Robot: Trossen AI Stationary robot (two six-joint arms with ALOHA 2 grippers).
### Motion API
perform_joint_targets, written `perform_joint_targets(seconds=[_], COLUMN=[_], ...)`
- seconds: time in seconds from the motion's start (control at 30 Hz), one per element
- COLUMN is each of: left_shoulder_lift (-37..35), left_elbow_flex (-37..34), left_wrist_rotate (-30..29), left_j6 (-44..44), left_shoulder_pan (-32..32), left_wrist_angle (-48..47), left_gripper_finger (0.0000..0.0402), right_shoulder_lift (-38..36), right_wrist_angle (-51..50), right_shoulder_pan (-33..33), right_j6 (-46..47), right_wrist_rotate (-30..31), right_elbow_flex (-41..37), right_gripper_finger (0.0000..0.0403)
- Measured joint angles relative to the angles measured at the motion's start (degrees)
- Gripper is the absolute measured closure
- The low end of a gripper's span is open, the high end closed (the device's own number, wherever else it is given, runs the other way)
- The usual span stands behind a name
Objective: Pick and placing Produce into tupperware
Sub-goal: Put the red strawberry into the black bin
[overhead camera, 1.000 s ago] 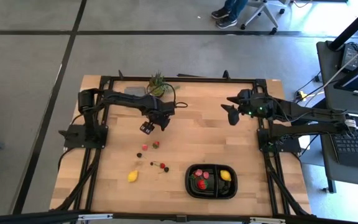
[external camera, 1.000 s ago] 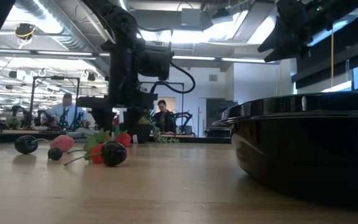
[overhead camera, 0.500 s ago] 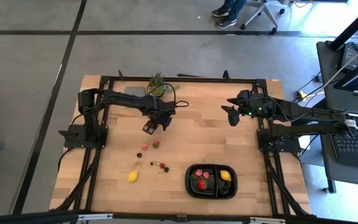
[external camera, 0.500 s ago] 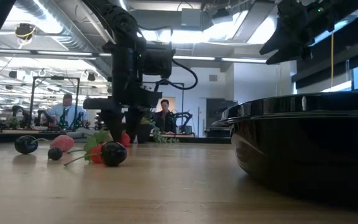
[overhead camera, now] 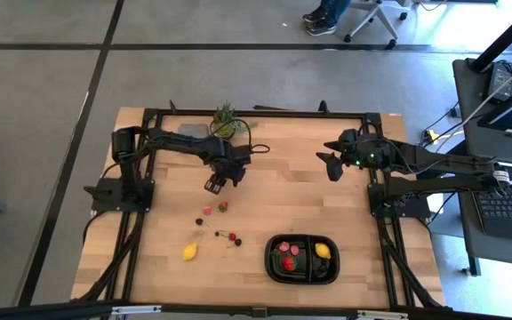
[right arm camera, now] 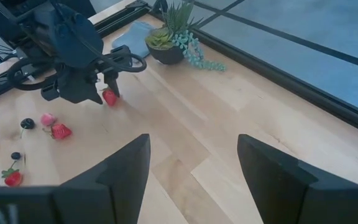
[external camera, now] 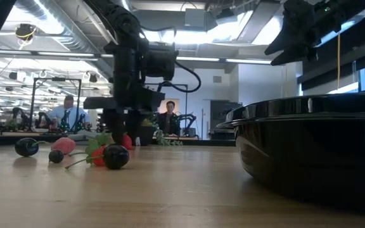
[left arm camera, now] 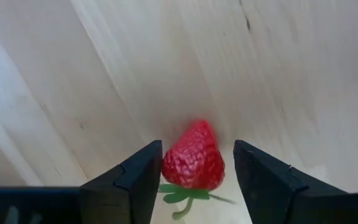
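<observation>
My left gripper (overhead camera: 212, 185) points down at the table's middle left, open, its fingers on either side of a red strawberry (left arm camera: 192, 155) that lies on the wood. A gap shows between the strawberry and one finger (left arm camera: 257, 180). More produce lies nearer: a pink bit (overhead camera: 207, 211), a strawberry (overhead camera: 223, 206), dark cherries (overhead camera: 225, 236) and a lemon (overhead camera: 189, 252). The black tupperware (overhead camera: 302, 237) at the near right holds a strawberry (overhead camera: 288, 260) and a lemon (overhead camera: 323, 251). My right gripper (overhead camera: 329, 164) hangs open, raised at the far right. My left gripper comes from above, pointing down, with the strawberry between its two fingers. One finger (left arm camera: 143, 177) stands right at the strawberry's side (left arm camera: 166, 163); I cannot tell whether it touches. The strawberry lies on the table.
A green potted plant (overhead camera: 226, 120) and a grey cloth (overhead camera: 194, 130) sit at the far edge behind the left arm. Bare wood lies between the two arms. People sit in the room beyond the table.
My left gripper has stayed over the strawberry, drawn its fingers closer together around it and rolled a little about its own axis. The strawberry has not moved.
</observation>
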Motion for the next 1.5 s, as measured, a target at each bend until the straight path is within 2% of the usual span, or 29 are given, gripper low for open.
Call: perform_joint_targets(seconds=[0.43,0.67,1.17,1.5], left_shoulder_lift=[-0.1,-0.4,-0.2,-0.1], left_elbow_flex=[-0.2,-1.9,-2.1,-2.1], left_wrist_rotate=[-0.1,-0.5,-0.6,-0.4], left_j6=[-1.5,-1.5,-1.5,-1.7], left_shoulder_pan=[-0.4,-0.7,-1.1,-1.1], left_wrist_angle=[-0.4,0.1,-0.4,-0.4], left_gripper_finger=[0.0281,0.026,0.0258,0.0282], right_shoulder_lift=[0.0,0.0,0.0,0.0], right_wrist_angle=[0.0,0.0,0.0,-1.4], right_shoulder_pan=[0.0,0.0,0.0,0.0], right_j6=[0.0,0.0,1.9,3.0], right_wrist_rotate=[0.0,0.0,0.0,0.0], right_elbow_flex=[0.0,0.0,0.0,0.0], right_gripper_finger=[0.0159,0.0159,0.0159,0.0159])
